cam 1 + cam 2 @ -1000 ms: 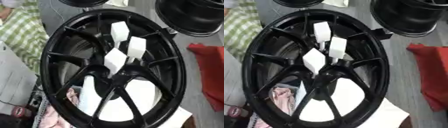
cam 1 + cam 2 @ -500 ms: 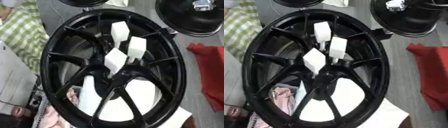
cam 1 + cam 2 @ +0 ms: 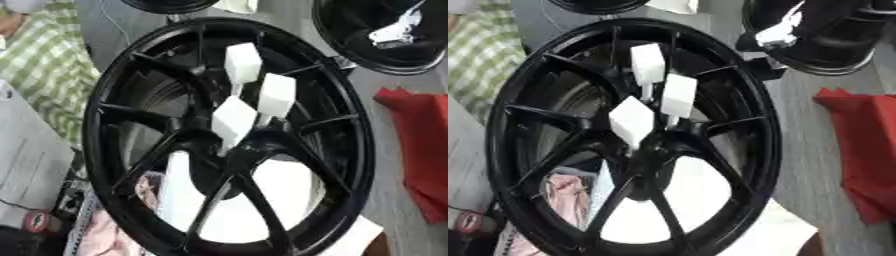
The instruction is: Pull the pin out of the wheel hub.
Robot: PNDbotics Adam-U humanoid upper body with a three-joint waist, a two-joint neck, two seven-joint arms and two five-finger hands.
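Black wheel hub [image 3: 114, 130] fills my view, lying face up on the grey desk [image 3: 815, 150]. Three white block-headed pins stand in its centre: far pin [image 3: 242, 62], right pin [image 3: 276, 95], near pin [image 3: 234, 119], all seated beside each other just above the hub's middle. My right hand [image 3: 785, 30] shows at the far right, black with a pale patch, over a second black wheel [image 3: 385, 55]; I cannot tell how its fingers are set. Red cloth [image 3: 424, 150] lies right of the hub, green checked cloth [image 3: 44, 75] to the left. Left hand not visible.
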